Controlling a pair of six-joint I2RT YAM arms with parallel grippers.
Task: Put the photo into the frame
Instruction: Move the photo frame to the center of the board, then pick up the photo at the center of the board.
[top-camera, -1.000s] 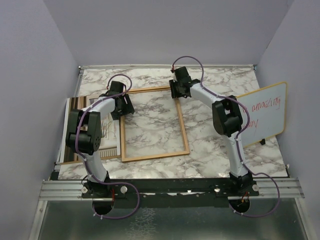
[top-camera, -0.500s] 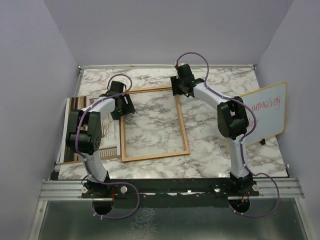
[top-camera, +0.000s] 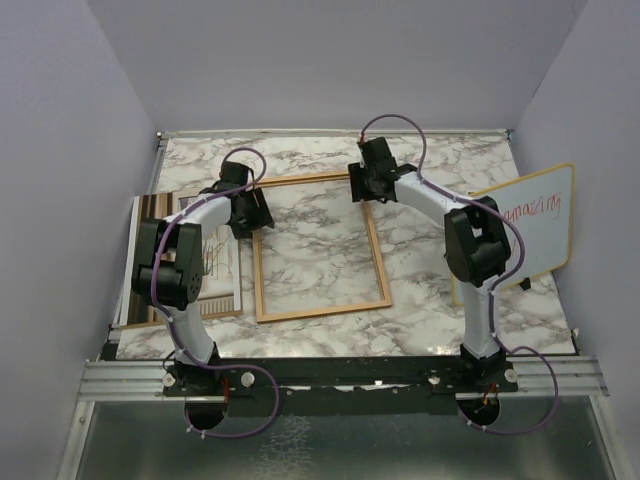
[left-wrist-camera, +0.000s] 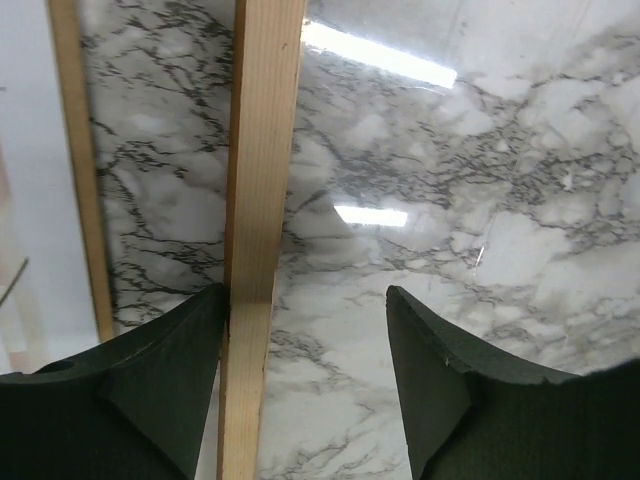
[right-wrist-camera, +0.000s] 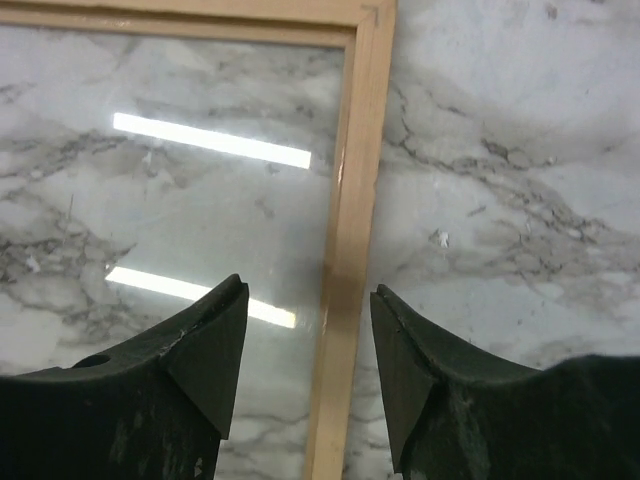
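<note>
The frame (top-camera: 322, 312), a thin wooden rim around clear glass, lies flat in the middle of the marble table. My left gripper (top-camera: 250, 212) hangs over its far left corner, open. In the left wrist view the left rail (left-wrist-camera: 262, 180) runs between the fingers and rests against the left finger (left-wrist-camera: 170, 380). My right gripper (top-camera: 372, 185) is open over the far right corner. In the right wrist view it straddles the right rail (right-wrist-camera: 350, 250), with a gap on both sides. The photo (top-camera: 218, 265) lies at the table's left side, partly hidden by my left arm.
A yellow-rimmed whiteboard (top-camera: 530, 230) with red handwriting leans at the right edge of the table. Grey walls close in the left, back and right sides. A metal rail (top-camera: 340, 372) with both arm bases runs along the near edge.
The frame has slid a little to the right, away from the photo. Both grippers moved right with it. The right arm also swung outward.
</note>
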